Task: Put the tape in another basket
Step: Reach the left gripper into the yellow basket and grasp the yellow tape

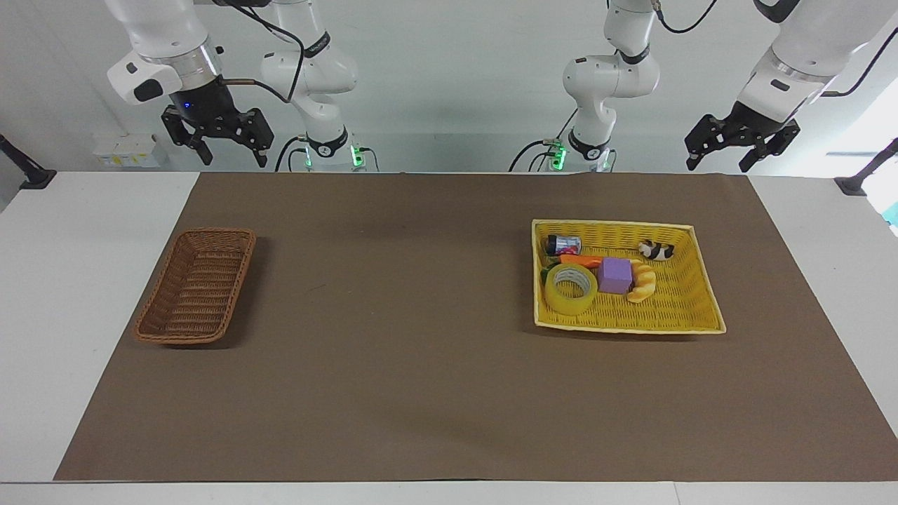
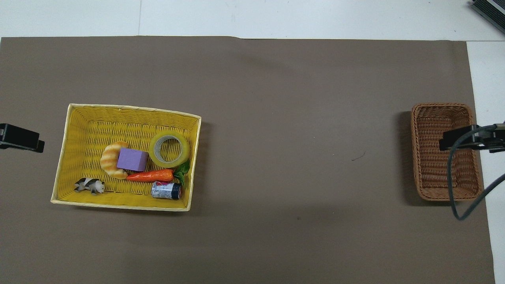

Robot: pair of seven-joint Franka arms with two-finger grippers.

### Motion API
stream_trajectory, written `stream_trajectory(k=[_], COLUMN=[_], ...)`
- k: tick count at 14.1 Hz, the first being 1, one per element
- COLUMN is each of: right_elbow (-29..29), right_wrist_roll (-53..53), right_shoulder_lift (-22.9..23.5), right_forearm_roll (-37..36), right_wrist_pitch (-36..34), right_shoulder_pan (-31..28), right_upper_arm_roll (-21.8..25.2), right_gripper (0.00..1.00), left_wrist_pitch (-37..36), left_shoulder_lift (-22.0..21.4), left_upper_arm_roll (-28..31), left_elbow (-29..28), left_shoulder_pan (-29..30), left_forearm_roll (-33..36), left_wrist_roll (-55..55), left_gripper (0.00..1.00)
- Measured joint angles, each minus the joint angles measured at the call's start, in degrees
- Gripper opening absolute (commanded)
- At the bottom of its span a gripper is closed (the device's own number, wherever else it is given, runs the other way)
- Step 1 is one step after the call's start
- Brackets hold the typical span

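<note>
Brown mat (image 1: 421, 365) covers most of the white table (image 1: 77, 294), filling the frame centre in both views. Yellow basket (image 1: 694, 308) sits centre-right in the facing view, centre-left in the overhead view (image 2: 79, 118). Brown wicker basket (image 1: 196, 284) is at mid-left of the facing view, mid-right edge overhead (image 2: 434, 114), with nothing in it. Right gripper (image 1: 228, 151) hangs at upper left of the facing view, up in the air near the table's robot-side edge, fingers spread wide, holding nothing; overhead its tip (image 2: 459, 140) overlaps the wicker basket. Left gripper (image 1: 719, 158) hangs at upper right of the facing view, also raised, fingers spread wide, holding nothing; overhead only its tip (image 2: 21, 142) shows at the left frame edge. Tape (image 1: 571, 289) lies flat in the yellow basket, in the part toward the wicker basket, overhead at (image 2: 170, 148). Touching it: purple cube (image 1: 615, 275). Croissant (image 1: 643, 282) beside the cube. Carrot (image 1: 581, 260), small can (image 1: 564, 245) and toy cow (image 1: 657, 250) lie in the basket's upper part in the facing view.
</note>
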State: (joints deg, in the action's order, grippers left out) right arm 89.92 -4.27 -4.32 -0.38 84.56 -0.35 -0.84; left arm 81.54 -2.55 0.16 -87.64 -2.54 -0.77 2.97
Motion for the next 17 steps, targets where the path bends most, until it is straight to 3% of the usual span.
stream_trajectory(k=[5,11,17], right_elbow=[0.01,0.01,0.01], right_wrist_roll=[0.0,0.0,0.0], right_shoulder_lift=[0.0,0.0,0.0], right_forearm_roll=[0.0,0.0,0.0], right_wrist_pitch=[0.0,0.0,0.0], right_shoulder_pan=[0.0,0.0,0.0], right_upper_arm_roll=[0.0,0.0,0.0], right_gripper=[1.0,1.0,1.0], left_wrist_pitch=[7.01,20.77,31.5], left_shoulder_lift=[-1.34,-1.13,3.22], left_upper_arm_roll=[-0.46,-0.54,-0.58], left_elbow=[-8.36,-18.99,-25.11], left_shoulder_pan=[-1.17,-4.93,-8.27], left_forearm_roll=[-1.61,-4.91,-4.94], left_wrist_roll=[1.46,1.72,1.75], left_gripper=[1.0,1.0,0.97])
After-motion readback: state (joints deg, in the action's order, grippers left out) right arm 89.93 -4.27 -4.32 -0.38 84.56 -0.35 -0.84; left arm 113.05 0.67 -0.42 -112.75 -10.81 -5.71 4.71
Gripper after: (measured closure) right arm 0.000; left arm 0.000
